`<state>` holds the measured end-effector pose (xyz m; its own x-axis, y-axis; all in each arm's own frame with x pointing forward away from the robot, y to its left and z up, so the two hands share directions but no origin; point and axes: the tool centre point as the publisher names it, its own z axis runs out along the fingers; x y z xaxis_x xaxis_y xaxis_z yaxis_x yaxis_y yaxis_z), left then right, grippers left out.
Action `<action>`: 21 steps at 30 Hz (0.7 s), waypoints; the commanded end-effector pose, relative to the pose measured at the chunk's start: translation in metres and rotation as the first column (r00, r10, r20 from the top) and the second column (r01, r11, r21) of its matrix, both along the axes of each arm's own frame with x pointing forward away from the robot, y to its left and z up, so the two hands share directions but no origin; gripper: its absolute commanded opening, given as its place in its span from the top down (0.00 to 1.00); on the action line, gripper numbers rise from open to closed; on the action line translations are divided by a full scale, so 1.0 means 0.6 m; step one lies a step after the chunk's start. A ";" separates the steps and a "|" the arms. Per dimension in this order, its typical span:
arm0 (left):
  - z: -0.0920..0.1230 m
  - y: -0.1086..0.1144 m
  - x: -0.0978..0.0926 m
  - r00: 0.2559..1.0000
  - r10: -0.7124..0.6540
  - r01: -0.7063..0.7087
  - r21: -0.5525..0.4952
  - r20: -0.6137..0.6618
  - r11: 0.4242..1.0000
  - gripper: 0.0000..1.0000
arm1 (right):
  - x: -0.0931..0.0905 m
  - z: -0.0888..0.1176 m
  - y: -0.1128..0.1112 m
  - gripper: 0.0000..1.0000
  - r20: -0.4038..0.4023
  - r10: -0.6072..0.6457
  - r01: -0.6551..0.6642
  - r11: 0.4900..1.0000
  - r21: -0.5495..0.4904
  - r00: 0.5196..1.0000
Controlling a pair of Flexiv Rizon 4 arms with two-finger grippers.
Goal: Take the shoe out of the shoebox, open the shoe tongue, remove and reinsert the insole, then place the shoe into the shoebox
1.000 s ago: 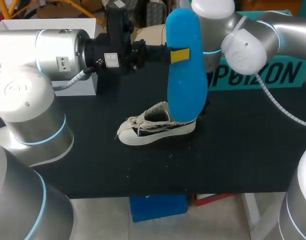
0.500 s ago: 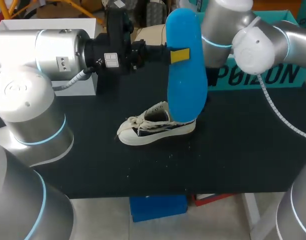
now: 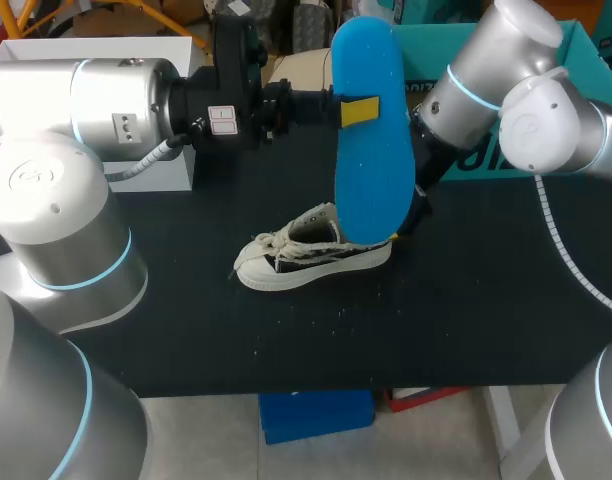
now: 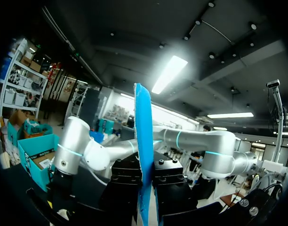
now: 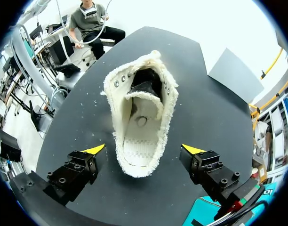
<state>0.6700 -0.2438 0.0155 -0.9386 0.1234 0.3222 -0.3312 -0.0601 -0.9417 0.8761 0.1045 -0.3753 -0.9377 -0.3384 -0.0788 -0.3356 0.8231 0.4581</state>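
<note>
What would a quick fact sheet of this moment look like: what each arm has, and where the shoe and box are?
Left gripper: shut on the blue insole, which it holds upright above the table
Right gripper: open, one finger on each side of the shoe's heel end, not touching it
Shoe: stands on its sole on the black table, insole out
Shoebox: teal, at the table's far right, behind the right arm

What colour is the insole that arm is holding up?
The insole is bright blue; the head view shows it best.
</note>
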 end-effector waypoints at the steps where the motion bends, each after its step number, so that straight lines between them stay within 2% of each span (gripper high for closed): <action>1: -0.002 -0.001 -0.001 1.000 0.003 -0.003 -0.001 0.000 1.000 1.00 | 0.001 -0.018 0.000 0.00 -0.031 0.005 -0.003 0.997 0.078 1.000; 21: -0.002 -0.001 -0.001 1.000 0.003 -0.003 -0.001 0.000 1.000 1.00 | -0.013 -0.060 -0.001 0.00 -0.107 -0.047 0.064 0.987 0.151 0.993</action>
